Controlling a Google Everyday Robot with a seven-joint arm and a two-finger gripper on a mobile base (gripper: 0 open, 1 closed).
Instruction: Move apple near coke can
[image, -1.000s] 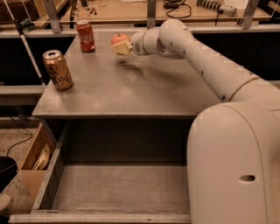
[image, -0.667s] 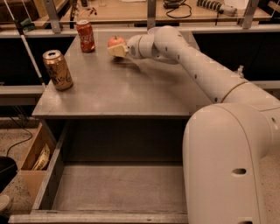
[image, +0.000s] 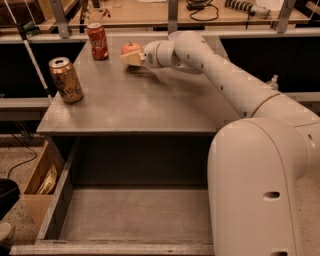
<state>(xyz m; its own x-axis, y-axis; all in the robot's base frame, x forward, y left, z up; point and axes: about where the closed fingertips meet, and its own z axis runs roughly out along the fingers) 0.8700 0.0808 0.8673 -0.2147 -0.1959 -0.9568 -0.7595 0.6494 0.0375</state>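
Gripper (image: 133, 58): far end of table (image: 150, 110), opening at apple (image: 131, 48), whose underside it hides; coke can (image: 97, 41) near, to the left.

The gripper (image: 131, 58), opening at the apple (image: 131, 48), is over the far side of the table (image: 140, 110). A bare gap lies between it and the coke can (image: 98, 41). The gold can (image: 66, 80) stands well apart by the left edge. The arm (image: 235, 85) crosses the right rear corner.
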